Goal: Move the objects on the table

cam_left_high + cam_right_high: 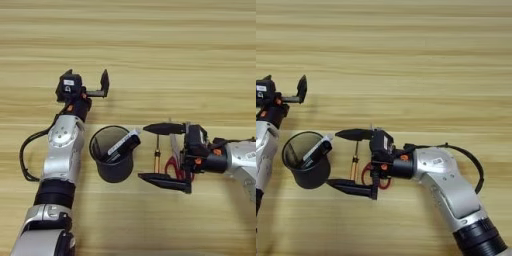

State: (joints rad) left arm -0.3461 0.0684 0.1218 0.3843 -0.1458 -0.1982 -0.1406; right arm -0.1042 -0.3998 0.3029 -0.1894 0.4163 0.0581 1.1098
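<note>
A black mesh pen cup [114, 167] stands upright on the table [150, 60], left of centre. A white-barrelled marker [121, 143] leans inside it with its top over the right rim, and a black marker [129, 147] lies against it. My right gripper [143, 152] is open just right of the cup, one finger [162, 128] above and one [165, 182] below. It holds nothing. My left gripper [86, 79] hovers open and empty beyond the cup.
A slim screwdriver with a yellow-brown handle [157, 159] and red-handled scissors [174, 166] lie on the table between the right gripper's fingers, close to its palm. A black cable [24, 155] loops beside the left arm.
</note>
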